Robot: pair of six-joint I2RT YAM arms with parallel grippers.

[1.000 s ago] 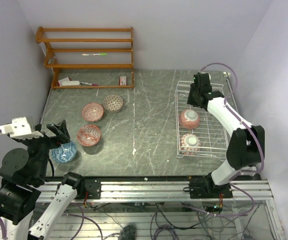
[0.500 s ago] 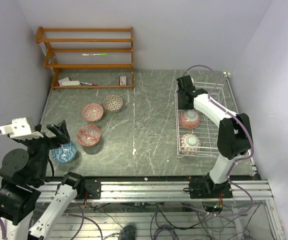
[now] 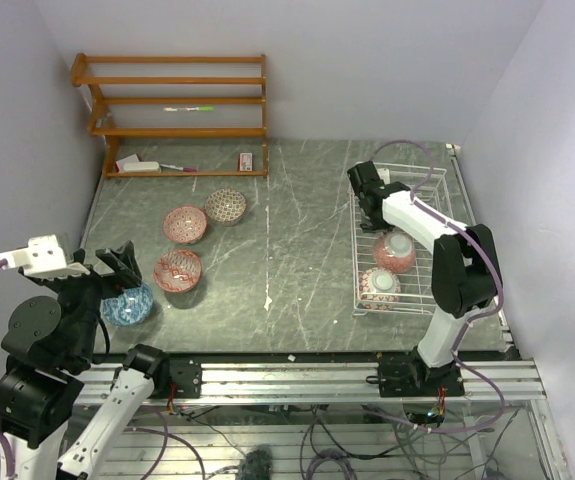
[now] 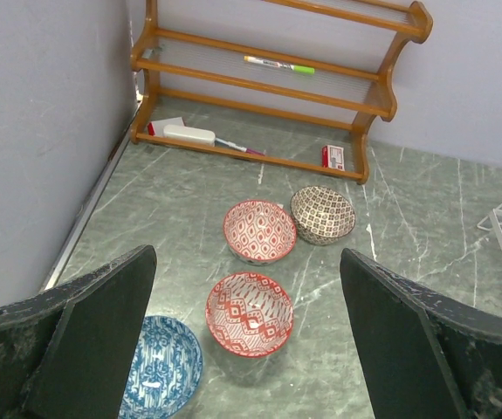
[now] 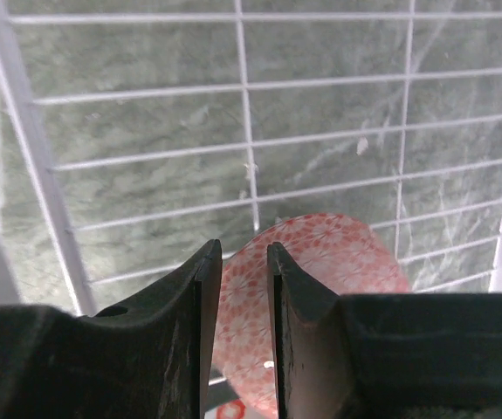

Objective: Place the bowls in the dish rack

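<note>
Left gripper [image 4: 248, 253] is hovering wide, empty; right gripper [image 5: 244, 253], at dish rack's [image 3: 355, 275] eleven o'clock, is sitting near-closed by pink bowl [image 5: 338, 253], grip indeterminable.

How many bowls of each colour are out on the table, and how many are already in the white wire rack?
Red-patterned bowls on the table: 2
Blue bowl on the table: 1
Brown-patterned bowl on the table: 1
Bowls in the dish rack: 2
Total: 6 bowls
</note>
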